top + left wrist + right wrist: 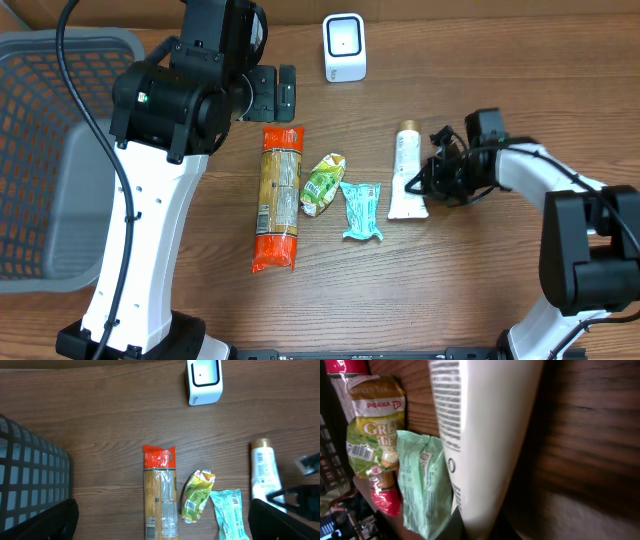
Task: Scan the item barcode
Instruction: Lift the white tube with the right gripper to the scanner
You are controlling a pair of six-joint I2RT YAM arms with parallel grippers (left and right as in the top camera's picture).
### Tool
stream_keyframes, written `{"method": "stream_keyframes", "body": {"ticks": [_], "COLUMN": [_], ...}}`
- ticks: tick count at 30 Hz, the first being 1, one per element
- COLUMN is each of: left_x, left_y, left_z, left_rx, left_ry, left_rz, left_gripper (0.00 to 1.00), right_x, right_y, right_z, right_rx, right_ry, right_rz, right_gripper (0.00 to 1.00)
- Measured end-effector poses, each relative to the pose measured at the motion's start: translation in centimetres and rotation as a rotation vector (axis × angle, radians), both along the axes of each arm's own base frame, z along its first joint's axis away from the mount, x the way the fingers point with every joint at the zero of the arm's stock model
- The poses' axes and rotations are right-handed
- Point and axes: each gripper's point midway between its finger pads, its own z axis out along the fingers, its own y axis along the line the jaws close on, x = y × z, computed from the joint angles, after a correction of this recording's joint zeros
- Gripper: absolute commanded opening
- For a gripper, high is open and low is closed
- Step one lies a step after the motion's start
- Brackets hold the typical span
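Note:
A white tube [407, 172] with a gold cap lies on the wooden table, at the right end of a row of items. My right gripper [420, 186] is shut on the tube's flat lower end. In the right wrist view the tube [480, 435] fills the middle and runs down between the dark fingers [465, 527]. A white barcode scanner [345, 47] stands at the back of the table, also seen as the scanner [203, 381] in the left wrist view. My left gripper [272, 92] hangs open above the table, left of the scanner, holding nothing.
A long orange pasta packet [279, 198], a green tea packet [322, 183] and a teal packet [361, 210] lie left of the tube. A grey mesh basket [60, 150] stands at the far left.

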Motion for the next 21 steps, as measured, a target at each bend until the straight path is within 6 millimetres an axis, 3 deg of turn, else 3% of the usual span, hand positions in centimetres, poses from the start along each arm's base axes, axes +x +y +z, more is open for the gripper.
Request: {"method": "stream_keyframes", "body": {"ticks": [4, 7, 8, 10, 12, 17, 21], "left_x": [0.0, 0.0, 0.0, 0.0, 0.0, 0.0, 0.0], "left_y": [0.0, 0.0, 0.0, 0.0, 0.0, 0.0, 0.0], "left_z": [0.0, 0.0, 0.0, 0.0, 0.0, 0.0, 0.0], "left_rx": [0.0, 0.0, 0.0, 0.0, 0.0, 0.0, 0.0], "left_ry": [0.0, 0.0, 0.0, 0.0, 0.0, 0.0, 0.0], "left_rz": [0.0, 0.0, 0.0, 0.0, 0.0, 0.0, 0.0], "left_gripper": [1.0, 1.0, 1.0, 0.99, 0.99, 0.99, 1.0], "right_x": [0.4, 1.5, 1.8, 1.6, 1.2, 0.6, 1.9], "right_y": [0.2, 1.4, 1.9, 2.1, 2.4, 3.8, 5.2], "right_z": [4.1, 10.1, 13.3, 15.3, 16.5, 16.8, 16.4], "right_rx": [0.03, 0.108, 0.141, 0.163, 0.18, 0.189, 0.111], "right_ry": [-0.02, -0.169, -0.268, -0.335, -0.38, -0.434, -0.481], "right_rz": [0.064, 0.138, 0.167, 0.19, 0.219, 0.302, 0.296], "right_gripper": [0.04, 0.04, 0.04, 0.04, 0.04, 0.04, 0.03]}}
